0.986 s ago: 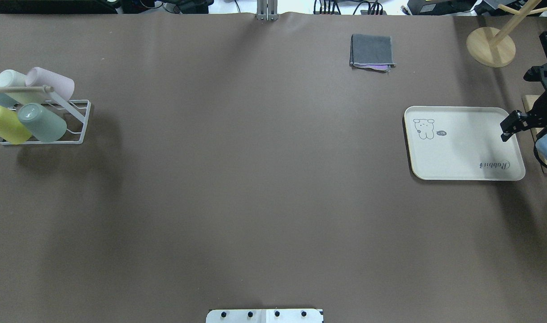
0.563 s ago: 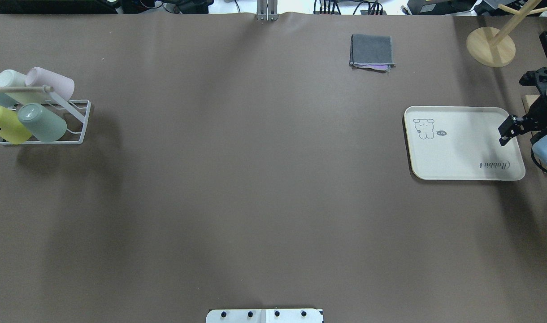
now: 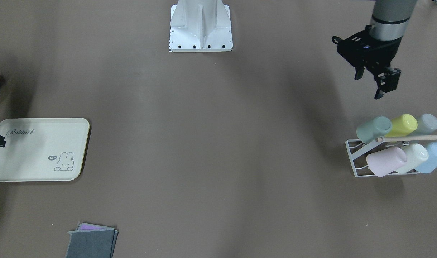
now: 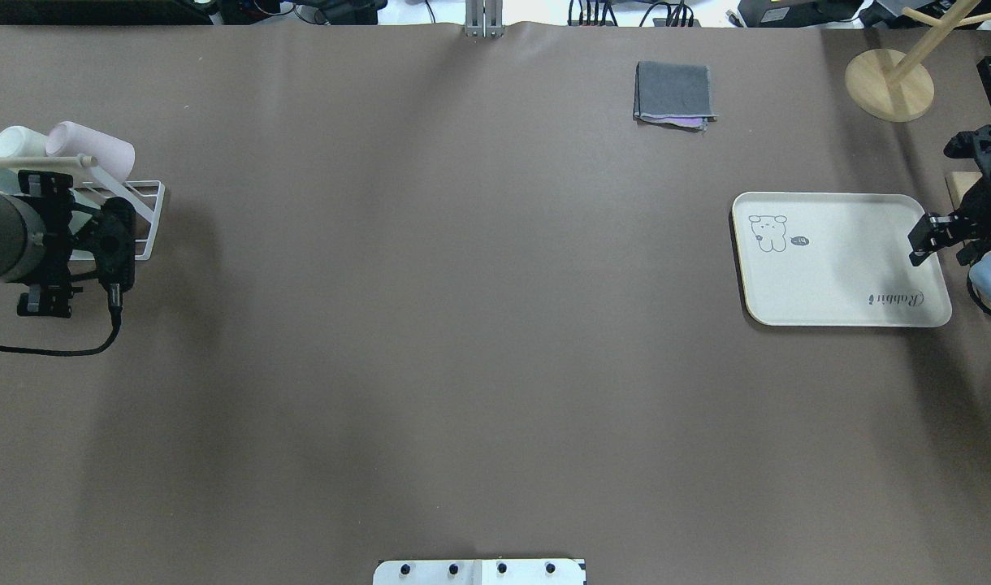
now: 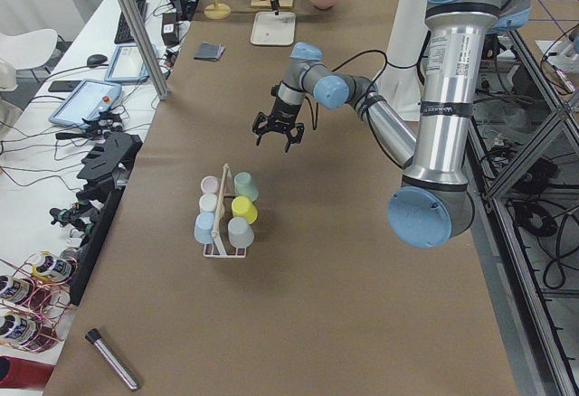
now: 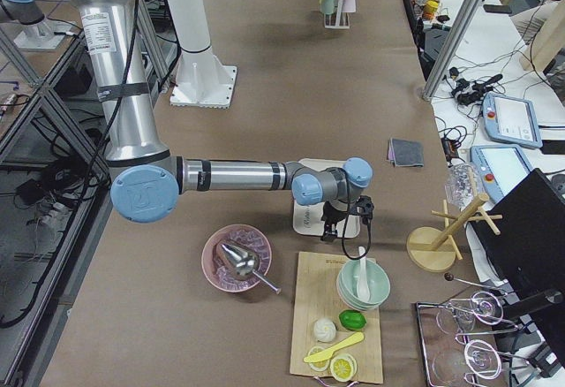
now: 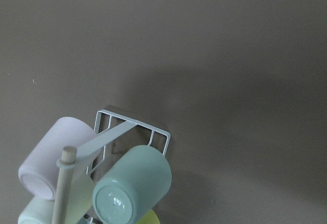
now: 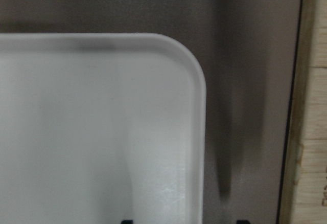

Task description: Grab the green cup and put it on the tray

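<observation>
The left gripper (image 3: 371, 79) hangs open and empty on the robot's side of the rack (image 3: 351, 152). The green cup (image 3: 374, 129) leans at the rack's nearest corner, beside a yellow cup (image 3: 404, 124); drawing it off along its tilt seems safest. The tray (image 3: 39, 150) lies well apart from the rack.

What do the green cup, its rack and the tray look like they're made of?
Green cup: probably plastic, matte with a soft sheen on its base. Rack: thin white wire, likely coated metal, with a pale wooden-looking rod. Tray: cream, smooth, faintly glossy, with a moulded rim; plastic or melamine, hard to say.
</observation>
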You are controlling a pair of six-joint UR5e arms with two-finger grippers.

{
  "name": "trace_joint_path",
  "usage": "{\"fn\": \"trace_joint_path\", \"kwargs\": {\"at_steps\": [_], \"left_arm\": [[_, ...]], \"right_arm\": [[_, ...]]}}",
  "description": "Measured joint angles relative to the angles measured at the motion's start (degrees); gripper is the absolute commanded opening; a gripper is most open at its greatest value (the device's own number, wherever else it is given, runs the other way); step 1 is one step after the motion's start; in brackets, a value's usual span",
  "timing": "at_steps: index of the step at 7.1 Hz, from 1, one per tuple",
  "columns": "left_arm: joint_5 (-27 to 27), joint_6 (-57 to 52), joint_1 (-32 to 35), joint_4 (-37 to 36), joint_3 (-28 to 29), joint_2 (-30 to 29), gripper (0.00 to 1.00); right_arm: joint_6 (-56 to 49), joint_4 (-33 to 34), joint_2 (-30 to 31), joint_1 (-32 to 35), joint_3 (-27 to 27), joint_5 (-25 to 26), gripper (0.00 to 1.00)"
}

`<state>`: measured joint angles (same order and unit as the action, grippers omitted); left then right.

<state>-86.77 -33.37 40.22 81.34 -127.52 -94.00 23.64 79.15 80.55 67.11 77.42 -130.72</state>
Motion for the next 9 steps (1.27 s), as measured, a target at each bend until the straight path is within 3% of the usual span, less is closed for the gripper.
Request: {"fn": "trace_joint_path", "kwargs": {"at_steps": [3, 5, 6, 8, 9], "left_arm": [[20.85, -10.81, -10.35, 0.56, 0.07, 6.01, 0.98], [36.61, -12.33, -17.53, 1.09, 2.09, 10.38, 0.98], [41.96, -12.47, -20.04, 1.03, 4.1, 10.95, 0.98], [48.06, -12.58, -22.77, 0.76, 8.59, 11.21, 0.98], [51.08, -12.59, -23.31, 0.72, 10.67, 11.31, 0.98]], "right_arm": [[0.14, -0.11, 0.64, 0.15, -0.6, -0.03, 0.48], [0.18, -0.09, 1.11, 0.27, -0.77, -0.06, 0.4], [0.18, -0.09, 1.14, 0.28, -0.91, -0.06, 0.38], [0.18, -0.13, 0.98, 0.23, -1.36, -0.12, 0.38], [0.18, -0.13, 0.74, 0.19, -1.64, -0.12, 0.33]]}}
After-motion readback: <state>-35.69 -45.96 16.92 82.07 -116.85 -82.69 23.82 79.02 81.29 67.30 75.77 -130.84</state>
